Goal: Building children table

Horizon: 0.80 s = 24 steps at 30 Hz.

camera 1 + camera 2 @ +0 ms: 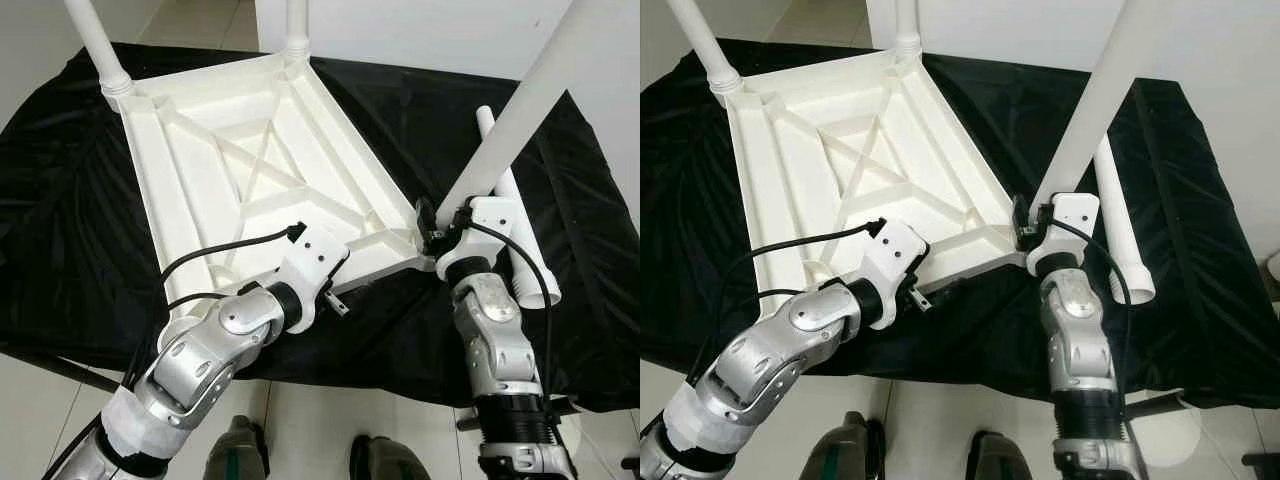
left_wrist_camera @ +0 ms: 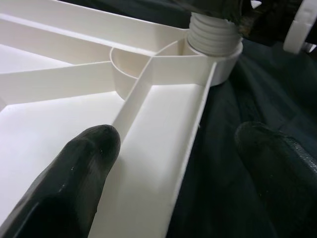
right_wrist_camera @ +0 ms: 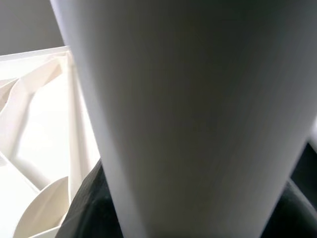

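The white plastic table top lies upside down on a black cloth. Two white legs stand in its far corners. A third leg rises slanted from the near right corner, and my right gripper is shut on it near its base; the leg is pressed close in the right wrist view. Its threaded end sits in the corner socket. My left gripper is open at the near edge, one finger inside the rim and one outside.
A loose white leg lies on the cloth to the right of the table top, just behind my right wrist. The cloth's front edge hangs over pale floor, where my feet show. A white wall stands behind.
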Available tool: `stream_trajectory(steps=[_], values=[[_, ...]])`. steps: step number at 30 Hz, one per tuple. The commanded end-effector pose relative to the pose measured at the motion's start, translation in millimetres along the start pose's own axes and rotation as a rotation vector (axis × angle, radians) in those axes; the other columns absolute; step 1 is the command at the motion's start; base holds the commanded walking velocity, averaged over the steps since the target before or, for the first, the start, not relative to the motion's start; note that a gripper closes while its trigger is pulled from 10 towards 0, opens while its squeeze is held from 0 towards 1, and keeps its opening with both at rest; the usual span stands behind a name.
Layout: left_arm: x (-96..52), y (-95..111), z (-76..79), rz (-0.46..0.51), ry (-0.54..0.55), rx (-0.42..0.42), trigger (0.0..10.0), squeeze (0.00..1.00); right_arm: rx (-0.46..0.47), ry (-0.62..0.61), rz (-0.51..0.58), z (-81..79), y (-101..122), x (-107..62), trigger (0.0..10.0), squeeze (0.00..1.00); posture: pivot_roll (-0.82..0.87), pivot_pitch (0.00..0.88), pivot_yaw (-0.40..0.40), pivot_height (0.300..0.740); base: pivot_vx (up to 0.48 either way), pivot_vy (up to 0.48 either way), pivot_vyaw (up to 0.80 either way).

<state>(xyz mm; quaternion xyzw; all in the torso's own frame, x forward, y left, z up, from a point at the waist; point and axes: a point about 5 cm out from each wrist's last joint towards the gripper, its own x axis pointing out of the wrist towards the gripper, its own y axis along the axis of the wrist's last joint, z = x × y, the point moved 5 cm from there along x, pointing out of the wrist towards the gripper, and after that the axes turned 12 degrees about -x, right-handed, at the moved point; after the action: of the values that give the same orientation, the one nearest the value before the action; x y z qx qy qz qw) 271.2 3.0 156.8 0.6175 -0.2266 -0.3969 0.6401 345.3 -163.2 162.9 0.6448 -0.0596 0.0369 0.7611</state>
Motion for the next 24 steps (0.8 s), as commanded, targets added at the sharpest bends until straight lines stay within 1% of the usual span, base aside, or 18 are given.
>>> stream_trajectory(steps=[1, 4, 6, 8, 10, 13, 17, 18, 21, 23, 24], values=[[1.0, -0.5, 8.7, -0.015, -0.111, -0.015, 10.0, 0.0, 0.012, -0.058, -0.091, 1.6, -19.5, -10.0, 10.0, 0.0, 0.01, 0.104, 0.011, 0.74, 0.0, 0.0, 0.0], [1.5, 1.1, 8.2, -0.01, -0.114, -0.019, 10.0, 0.0, 0.013, -0.084, -0.107, -0.8, -19.5, -13.2, 10.0, 0.0, 0.0, 0.099, 0.013, 0.74, 0.0, 0.0, 0.0], [1.7, 2.7, 7.6, -0.003, -0.116, -0.026, 10.0, 0.0, 0.02, -0.123, -0.12, -1.0, -18.1, -16.4, 10.0, 0.0, 0.0, 0.098, 0.015, 0.74, 0.0, 0.0, 0.0], [1.2, 5.5, 6.2, 0.009, -0.123, -0.04, 10.0, 0.0, 0.033, -0.152, -0.13, -8.1, -15.7, -21.4, 10.0, 0.0, 0.0, 0.097, 0.016, 0.74, 0.0, 0.0, 0.0], [1.4, 7.7, 4.7, 0.018, -0.124, -0.055, 10.0, 0.0, 0.029, -0.142, -0.13, -14.2, -14.3, -22.8, 10.0, 0.0, -0.01, 0.098, 0.02, 0.74, 0.0, 0.0, 0.0], [1.7, 10.0, 4.3, 0.026, -0.124, -0.064, 10.0, 0.0, 0.032, -0.14, -0.128, -14.2, -13.4, -22.7, 10.0, 0.0, -0.01, 0.099, 0.022, 0.74, 0.0, 0.0, 0.0], [1.1, 16.0, 6.5, 0.049, -0.142, -0.087, 10.0, 0.0, 0.048, -0.148, -0.112, -8.7, -10.8, -21.9, 10.0, 0.0, -0.01, 0.098, 0.023, 0.74, 0.0, 0.0, 0.0], [0.8, 17.3, 7.5, 0.052, -0.151, -0.093, 10.0, 0.0, 0.055, -0.14, -0.099, -6.3, -9.2, -21.0, 10.0, 1.0, -0.01, 0.095, 0.024, 0.74, 0.0, 0.0, 0.0], [0.2, 16.8, 8.4, 0.05, -0.159, -0.093, 10.0, 0.0, 0.059, -0.122, -0.083, -6.5, -7.7, -20.0, 10.0, 1.0, -0.01, 0.091, 0.025, 0.74, 0.0, 0.0, 0.0], [-0.7, 14.9, 9.0, 0.043, -0.169, -0.089, 10.0, 0.0, 0.074, -0.059, -0.063, -9.1, -5.1, -17.4, 10.0, 1.0, -0.01, 0.087, 0.025, 0.74, 0.0, 0.0, 0.0], [-0.7, 14.9, 9.0, 0.043, -0.169, -0.089, 10.0, 0.0, 0.074, -0.059, -0.063, -9.1, -5.1, -17.4, 10.0, 1.0, -0.01, 0.087, 0.025, 0.74, 0.0, 0.0, 0.0]])
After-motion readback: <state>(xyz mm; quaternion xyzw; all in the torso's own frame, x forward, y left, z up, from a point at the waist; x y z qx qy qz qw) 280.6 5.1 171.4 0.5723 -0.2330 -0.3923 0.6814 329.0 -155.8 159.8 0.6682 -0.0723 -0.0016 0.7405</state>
